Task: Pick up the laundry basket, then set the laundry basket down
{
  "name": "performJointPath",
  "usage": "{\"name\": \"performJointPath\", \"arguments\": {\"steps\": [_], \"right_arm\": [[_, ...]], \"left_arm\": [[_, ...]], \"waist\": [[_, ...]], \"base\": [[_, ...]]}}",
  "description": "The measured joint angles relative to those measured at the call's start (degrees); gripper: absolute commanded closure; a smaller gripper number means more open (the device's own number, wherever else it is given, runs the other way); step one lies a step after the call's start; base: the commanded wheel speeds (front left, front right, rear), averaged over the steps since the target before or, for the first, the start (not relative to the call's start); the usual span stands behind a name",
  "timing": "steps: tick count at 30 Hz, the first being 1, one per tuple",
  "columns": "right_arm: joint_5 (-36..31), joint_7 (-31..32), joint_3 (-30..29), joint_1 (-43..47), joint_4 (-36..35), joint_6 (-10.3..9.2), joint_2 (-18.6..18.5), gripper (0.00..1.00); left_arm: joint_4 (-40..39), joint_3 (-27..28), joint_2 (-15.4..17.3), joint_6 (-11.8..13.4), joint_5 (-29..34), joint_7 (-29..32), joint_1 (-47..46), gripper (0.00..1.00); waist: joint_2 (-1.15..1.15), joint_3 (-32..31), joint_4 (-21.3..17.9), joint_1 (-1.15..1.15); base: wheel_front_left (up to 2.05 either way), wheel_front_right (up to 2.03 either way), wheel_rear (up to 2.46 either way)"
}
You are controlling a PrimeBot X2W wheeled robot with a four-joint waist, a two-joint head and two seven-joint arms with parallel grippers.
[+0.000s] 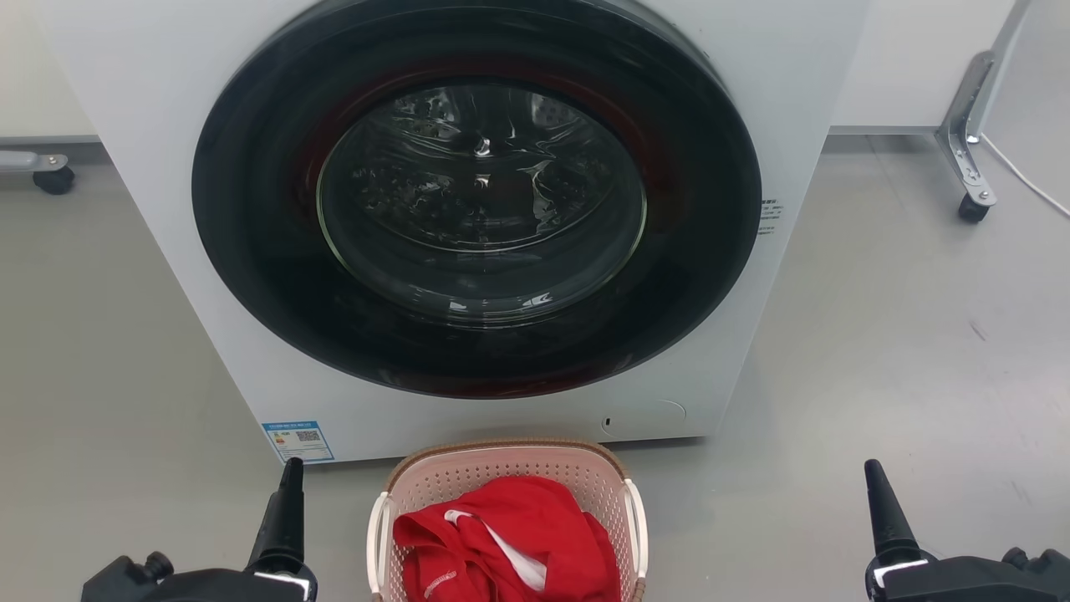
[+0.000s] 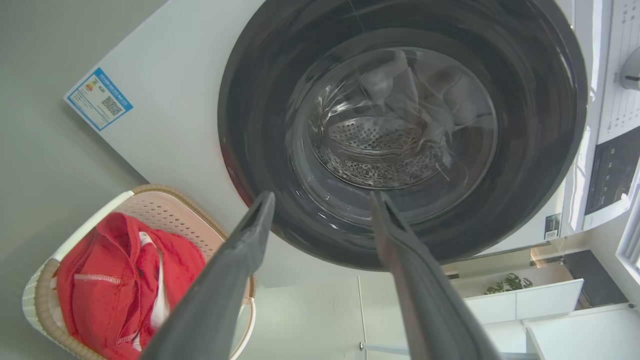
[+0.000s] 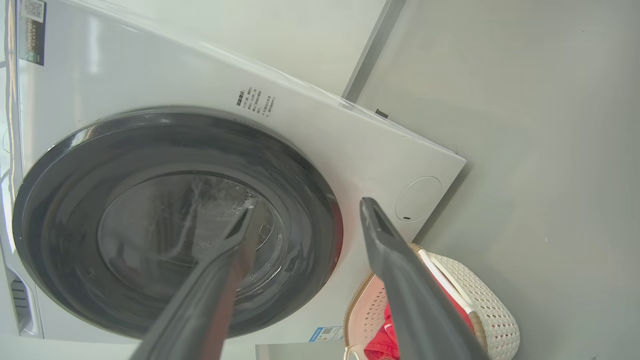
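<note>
On the grey floor [image 1: 903, 334], the laundry basket [image 1: 501, 475] sits just before a white washing machine [image 1: 159, 209]; our left gripper [image 2: 324, 197] and right gripper [image 3: 309, 202] flank it, fingers spread.

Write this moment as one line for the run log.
phase: before pickup | laundry basket: on floor before washing machine, red garment inside | left gripper: open, left of basket | right gripper: open, right of basket

A smooth grey floor [image 1: 878, 351] is carrying a white front-loading washing machine [image 1: 476, 201], which is standing at centre. The laundry basket [image 1: 501, 468] is sitting on the floor just in front of the machine's base. A wheeled metal leg [image 1: 970, 159] and a white cable [image 1: 1028, 180] are resting at far right, and a black caster [image 1: 54, 178] at far left.
</note>
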Motion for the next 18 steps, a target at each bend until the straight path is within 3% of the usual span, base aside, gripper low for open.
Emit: {"name": "performJointPath", "arguments": {"steps": [18], "right_arm": [[-21.4, -3.8, 6.1, 0.3, -2.4, -2.74, -1.7, 0.00]], "left_arm": [[-2.7, -5.6, 2.0, 2.6, 21.5, -3.9, 0.1, 0.00]], "waist": [[0.00, 0.2, 0.2, 0.00]], "base": [[0.00, 0.00, 0.00]]}}
